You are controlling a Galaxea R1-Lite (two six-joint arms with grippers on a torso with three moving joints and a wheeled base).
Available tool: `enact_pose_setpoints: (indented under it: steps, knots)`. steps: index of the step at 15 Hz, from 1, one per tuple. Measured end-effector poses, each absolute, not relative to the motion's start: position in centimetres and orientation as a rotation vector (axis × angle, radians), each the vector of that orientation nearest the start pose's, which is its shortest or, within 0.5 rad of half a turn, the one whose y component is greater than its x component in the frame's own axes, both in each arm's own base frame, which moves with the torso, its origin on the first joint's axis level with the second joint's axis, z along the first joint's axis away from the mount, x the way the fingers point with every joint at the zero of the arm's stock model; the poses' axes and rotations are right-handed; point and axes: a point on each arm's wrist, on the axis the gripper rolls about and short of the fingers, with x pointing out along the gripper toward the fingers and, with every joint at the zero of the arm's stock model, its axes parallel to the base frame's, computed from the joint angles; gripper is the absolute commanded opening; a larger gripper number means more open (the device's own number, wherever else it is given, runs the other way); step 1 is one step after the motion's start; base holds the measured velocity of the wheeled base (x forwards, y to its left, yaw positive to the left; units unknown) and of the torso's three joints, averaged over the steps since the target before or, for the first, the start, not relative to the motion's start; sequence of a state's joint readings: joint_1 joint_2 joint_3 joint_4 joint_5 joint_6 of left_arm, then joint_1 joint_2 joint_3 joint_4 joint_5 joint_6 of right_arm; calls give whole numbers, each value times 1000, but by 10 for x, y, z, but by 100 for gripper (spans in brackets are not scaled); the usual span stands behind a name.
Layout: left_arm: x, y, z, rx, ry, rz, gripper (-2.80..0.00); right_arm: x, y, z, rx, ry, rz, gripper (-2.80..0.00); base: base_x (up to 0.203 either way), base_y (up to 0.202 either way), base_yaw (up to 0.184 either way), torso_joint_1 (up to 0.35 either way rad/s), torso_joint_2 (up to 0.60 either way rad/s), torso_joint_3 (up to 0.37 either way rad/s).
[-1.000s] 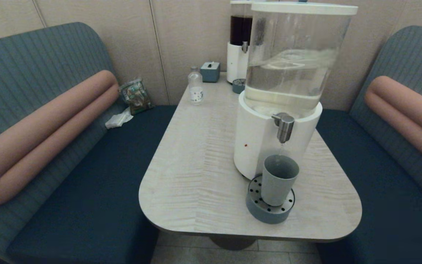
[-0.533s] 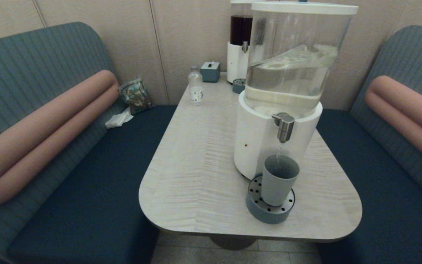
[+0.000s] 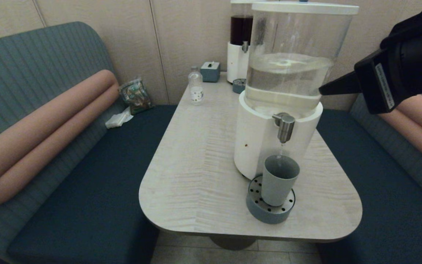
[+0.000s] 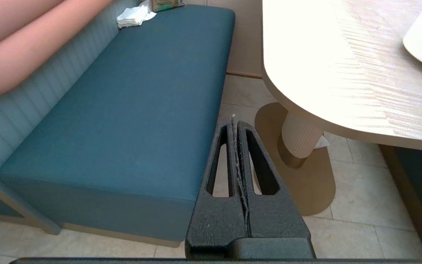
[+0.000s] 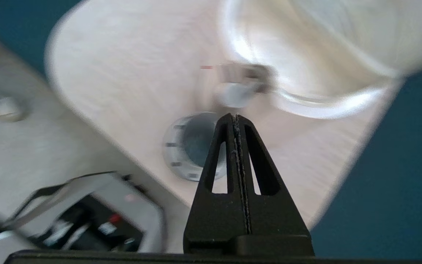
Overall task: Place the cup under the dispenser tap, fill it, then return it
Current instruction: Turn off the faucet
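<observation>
The grey-blue cup (image 3: 280, 179) stands upright on the round perforated tray (image 3: 269, 214), straight below the brushed-metal dispenser tap (image 3: 285, 128). A thin trickle shows between spout and cup. My right gripper (image 3: 321, 91) hangs shut and empty, high at the right beside the clear tank, well above the cup. In the right wrist view its shut tips (image 5: 236, 117) point down over the cup (image 5: 195, 143), with the tap (image 5: 241, 79) blurred beyond. My left gripper (image 4: 234, 123) is parked low beside the table, over the floor, shut and empty.
The big white-based dispenser (image 3: 258, 146) fills the table's right half. A dark-liquid dispenser (image 3: 239, 47), a small grey box (image 3: 210, 71) and a clear bottle (image 3: 195, 87) stand at the back. Blue benches (image 3: 97, 176) flank the table (image 3: 196, 176).
My right arm has swung into the head view from the right, high beside the tank. The liquid in the tank has sloshed and levelled. The cup has not moved.
</observation>
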State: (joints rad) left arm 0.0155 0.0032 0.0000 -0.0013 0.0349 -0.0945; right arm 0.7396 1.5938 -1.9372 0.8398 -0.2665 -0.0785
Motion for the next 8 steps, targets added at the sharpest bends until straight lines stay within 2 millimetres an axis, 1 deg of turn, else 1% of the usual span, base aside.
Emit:
enact_pose_setpoints:
  steps: [2, 8]
  knots:
    - [-23, 0, 76, -95, 0, 50, -280, 181, 161, 377, -302, 444, 524, -280, 0, 0, 0, 0, 0, 0]
    - [-23, 0, 76, -95, 0, 50, -280, 184, 178, 368, -298, 478, 566, -280, 0, 0, 0, 0, 0, 0]
